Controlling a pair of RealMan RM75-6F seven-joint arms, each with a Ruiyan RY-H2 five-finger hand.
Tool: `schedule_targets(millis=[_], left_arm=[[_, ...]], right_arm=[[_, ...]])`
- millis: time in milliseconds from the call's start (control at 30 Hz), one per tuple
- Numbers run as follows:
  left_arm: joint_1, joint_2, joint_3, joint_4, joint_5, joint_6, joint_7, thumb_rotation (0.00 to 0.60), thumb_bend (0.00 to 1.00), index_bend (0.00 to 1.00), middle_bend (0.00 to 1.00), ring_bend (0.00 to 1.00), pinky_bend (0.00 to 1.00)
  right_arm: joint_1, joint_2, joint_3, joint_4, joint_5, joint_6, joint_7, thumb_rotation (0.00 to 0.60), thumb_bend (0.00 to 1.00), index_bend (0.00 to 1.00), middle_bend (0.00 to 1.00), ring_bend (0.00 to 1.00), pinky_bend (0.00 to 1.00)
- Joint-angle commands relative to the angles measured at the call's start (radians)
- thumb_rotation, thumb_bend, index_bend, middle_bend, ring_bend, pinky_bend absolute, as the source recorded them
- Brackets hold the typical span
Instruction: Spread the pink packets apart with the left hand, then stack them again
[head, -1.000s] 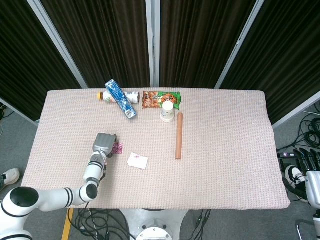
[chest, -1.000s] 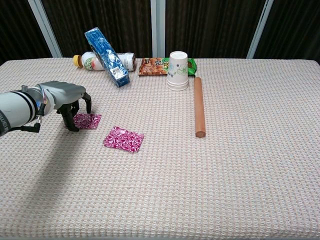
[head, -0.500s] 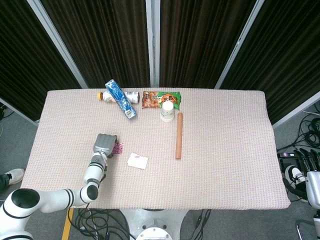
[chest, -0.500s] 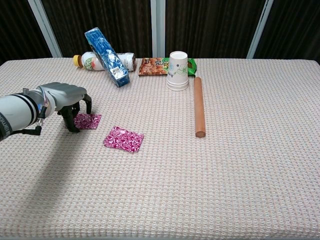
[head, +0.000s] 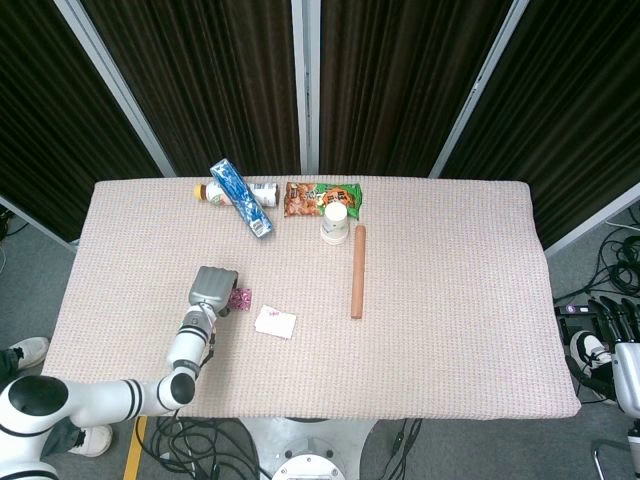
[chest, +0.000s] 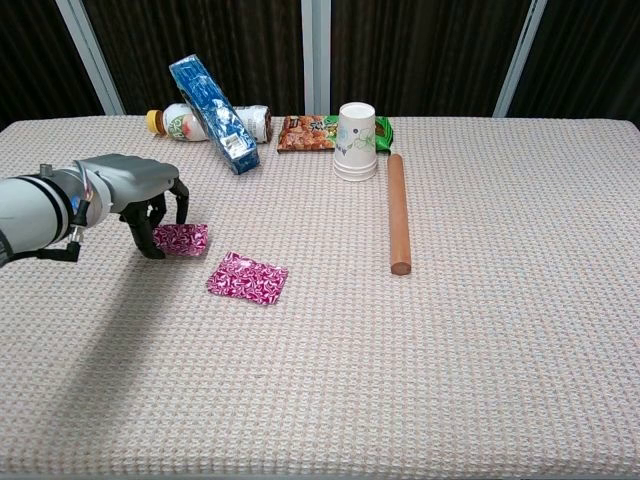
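Chest view: left hand (chest: 140, 195), fingers curled down on the far-left packet (chest: 181, 239); whether pinched, we cannot tell. Second packet (chest: 248, 278) lies just right. We judge them light, limp; take an edge.

- Left arm (head: 100, 398): glossy white rounded link shells are seen, joined by black bands at the joints.
- Forearm (chest: 35, 212) in chest view: a pale grey-white cylinder, ringed by a dark band near the wrist; a thin black cable is looped under it.
- Left hand (chest: 140, 190): a smooth grey metallic back with black fingers (chest: 181, 205).
- Right hand (head: 622, 340): a pale grey casing and dark fingers are noted at the head-view edge.
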Motion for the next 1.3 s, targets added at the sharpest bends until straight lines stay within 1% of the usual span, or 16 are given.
schedule_targets(millis=[33, 200, 333, 533, 733, 967, 1300], left_arm=[[-0.007, 0.041, -0.011, -0.101, 0.015, 0.016, 0.006, 0.600, 0.26, 0.49, 0.83, 0.82, 0.89], [-0.024, 0.041, -0.003, -0.185, 0.043, 0.044, 0.028, 0.600, 0.26, 0.49, 0.83, 0.82, 0.89], [-0.046, 0.020, 0.000, -0.210, 0.057, 0.063, 0.055, 0.600, 0.26, 0.49, 0.83, 0.82, 0.89], [-0.074, -0.026, 0.027, -0.194, 0.075, 0.077, 0.105, 0.600, 0.25, 0.49, 0.83, 0.82, 0.89], [-0.084, -0.051, 0.048, -0.166, 0.084, 0.081, 0.132, 0.600, 0.26, 0.48, 0.83, 0.82, 0.89], [-0.091, -0.066, 0.045, -0.159, 0.071, 0.089, 0.148, 0.600, 0.26, 0.47, 0.83, 0.82, 0.89], [-0.105, -0.097, 0.038, -0.135, 0.021, 0.089, 0.180, 0.600, 0.25, 0.46, 0.83, 0.82, 0.89]], right_arm=[[-0.001, -0.001, 0.000, 0.003, 0.000, 0.001, 0.004, 0.493, 0.16, 0.11, 0.09, 0.00, 0.00], [-0.004, -0.002, -0.002, 0.008, 0.000, 0.003, 0.011, 0.497, 0.16, 0.11, 0.09, 0.00, 0.00], [-0.006, 0.000, -0.002, 0.010, 0.001, 0.005, 0.014, 0.495, 0.16, 0.12, 0.09, 0.00, 0.00], [-0.009, 0.003, -0.002, 0.011, 0.004, 0.005, 0.020, 0.491, 0.16, 0.11, 0.09, 0.00, 0.00], [-0.010, 0.001, -0.003, 0.015, 0.008, 0.002, 0.023, 0.493, 0.16, 0.11, 0.09, 0.00, 0.00], [-0.010, -0.001, -0.003, 0.017, 0.007, 0.001, 0.024, 0.496, 0.16, 0.11, 0.09, 0.00, 0.00], [-0.016, 0.001, -0.003, 0.020, 0.013, 0.003, 0.029, 0.498, 0.16, 0.11, 0.09, 0.00, 0.00]])
